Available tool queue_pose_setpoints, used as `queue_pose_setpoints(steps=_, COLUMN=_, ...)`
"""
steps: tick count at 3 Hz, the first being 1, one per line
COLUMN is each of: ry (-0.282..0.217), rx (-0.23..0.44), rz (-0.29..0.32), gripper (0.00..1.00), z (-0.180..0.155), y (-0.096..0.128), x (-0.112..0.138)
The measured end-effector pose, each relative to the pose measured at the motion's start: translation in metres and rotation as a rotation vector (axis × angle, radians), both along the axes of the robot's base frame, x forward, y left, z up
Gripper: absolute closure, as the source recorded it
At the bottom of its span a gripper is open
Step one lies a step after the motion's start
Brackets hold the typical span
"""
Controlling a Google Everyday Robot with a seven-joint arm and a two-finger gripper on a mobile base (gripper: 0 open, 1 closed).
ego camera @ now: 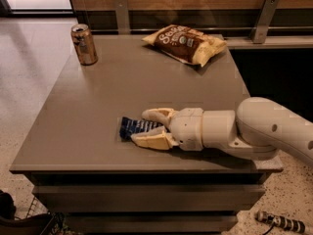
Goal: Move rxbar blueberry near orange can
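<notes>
The rxbar blueberry (133, 127), a flat dark blue wrapper with white lettering, lies on the grey table (98, 97) near its front edge. My gripper (139, 128) reaches in from the right at table height. Its cream fingers (157, 114) sit on either side of the bar's right end, closed in against it. The bar's right part is hidden between the fingers. The orange can (84, 44) stands upright at the table's far left corner, well away from the bar and the gripper.
A brown-and-cream chip bag (187, 43) lies at the back of the table, right of centre. A wooden wall with metal brackets (264, 18) runs behind it. The table's front edge is just below the gripper. Tiled floor lies to the left.
</notes>
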State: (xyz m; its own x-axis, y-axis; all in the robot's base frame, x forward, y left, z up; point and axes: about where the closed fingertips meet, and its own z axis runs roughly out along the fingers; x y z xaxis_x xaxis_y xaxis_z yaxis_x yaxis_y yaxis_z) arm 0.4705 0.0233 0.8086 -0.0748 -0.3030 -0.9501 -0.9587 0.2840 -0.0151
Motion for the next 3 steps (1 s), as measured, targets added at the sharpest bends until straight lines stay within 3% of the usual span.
queue_pose_setpoints(steps=1, ry=0.000, rx=0.000, rz=0.000, gripper=1.00, z=0.0017, y=0.0001, x=-0.0001)
queue_pose_setpoints(steps=3, ry=0.000, rx=0.000, rz=0.000, gripper=1.00, z=0.0018, y=0.0002, x=-0.0001)
